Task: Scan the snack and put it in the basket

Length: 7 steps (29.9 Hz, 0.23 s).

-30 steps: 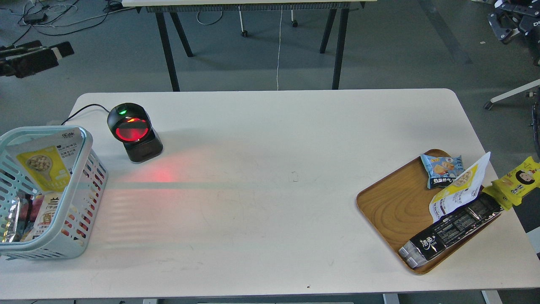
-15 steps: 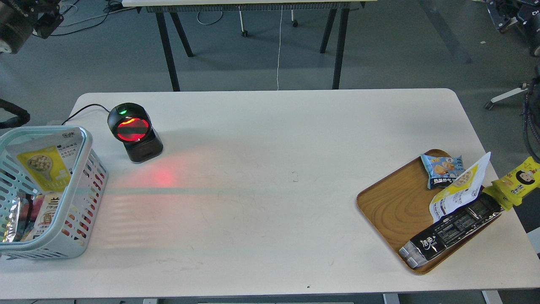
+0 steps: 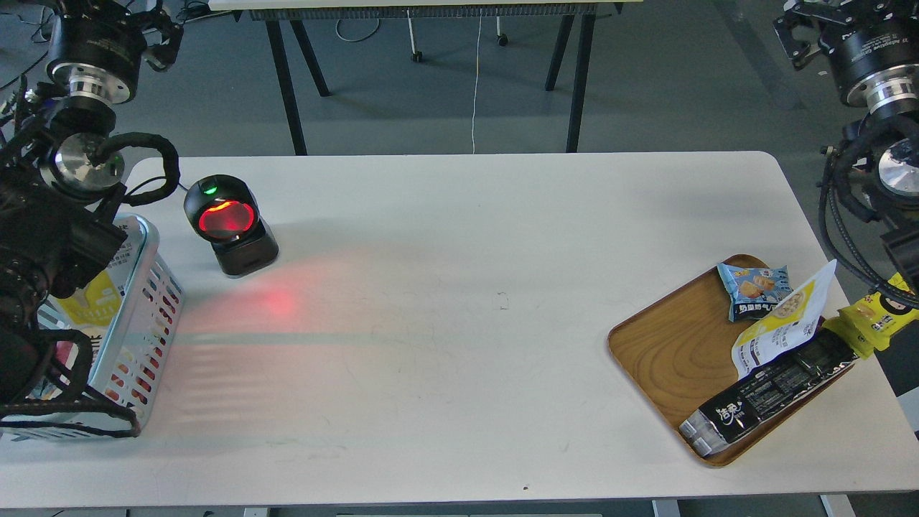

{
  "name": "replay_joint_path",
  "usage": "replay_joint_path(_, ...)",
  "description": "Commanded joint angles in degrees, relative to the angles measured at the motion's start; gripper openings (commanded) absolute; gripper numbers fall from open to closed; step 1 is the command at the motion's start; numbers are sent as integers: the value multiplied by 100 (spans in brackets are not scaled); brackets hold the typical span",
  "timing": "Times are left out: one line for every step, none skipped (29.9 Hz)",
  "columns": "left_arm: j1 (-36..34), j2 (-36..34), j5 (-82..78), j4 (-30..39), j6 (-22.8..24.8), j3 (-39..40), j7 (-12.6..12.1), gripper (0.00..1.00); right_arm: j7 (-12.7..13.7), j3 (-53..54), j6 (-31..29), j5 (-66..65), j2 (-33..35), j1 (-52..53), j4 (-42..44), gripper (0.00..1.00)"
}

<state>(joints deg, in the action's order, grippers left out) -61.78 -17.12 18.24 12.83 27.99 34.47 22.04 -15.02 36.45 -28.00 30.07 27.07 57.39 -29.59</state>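
Observation:
The snack (image 3: 779,327), a small yellow pouch with a round picture of beige balls and a white printed back, leans on the wooden tray (image 3: 668,345) at the right. The pale blue basket (image 3: 154,287) stands at the table's left edge, largely hidden by my left arm. My left gripper (image 3: 108,21) is raised at the top left, far above the table; its fingers cannot be told apart. My right gripper (image 3: 840,21) is raised at the top right, high above the tray; its fingers run out of view. Neither touches anything.
A black scanner (image 3: 226,222) with a glowing red window stands right of the basket and casts red light on the table. The tray also holds a blue packet (image 3: 754,287) and a long black packet (image 3: 768,395). A bright yellow packet (image 3: 876,323) lies beside the tray. A yellow-and-white pouch (image 3: 97,301) sits in the basket.
Both arms have come into view, the left in front of the basket, the right beside the tray. The packets, basket and scanner have not moved.

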Motion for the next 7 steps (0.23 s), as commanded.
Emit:
replay_joint_path(0, 156, 162, 0, 1, 156, -111, 100, -1, -6, 0, -1, 0, -17, 14, 99)
replay_joint_path(8, 165, 171, 9, 1, 226, -155, 100, -1, -15, 0, -1, 0, -17, 14, 99)
replay_joint_path(26, 174, 171, 9, 1, 288, -173, 100, -1, -15, 0, -1, -9, -8, 14, 99)
replay_joint_path(44, 183, 171, 9, 1, 358, -191, 100, -1, -15, 0, -1, -9, -8, 32, 99)
replay_joint_path(61, 200, 171, 17, 1, 385, -191, 100, -1, -23, 0, -1, -9, -8, 58, 99)
replay_joint_path(61, 235, 162, 26, 1, 394, -191, 100, -1, -32, 0, -1, -35, 1, 76, 99)
replay_joint_path(70, 253, 162, 26, 1, 394, -191, 100, -1, -32, 0, -1, -44, 1, 76, 99)
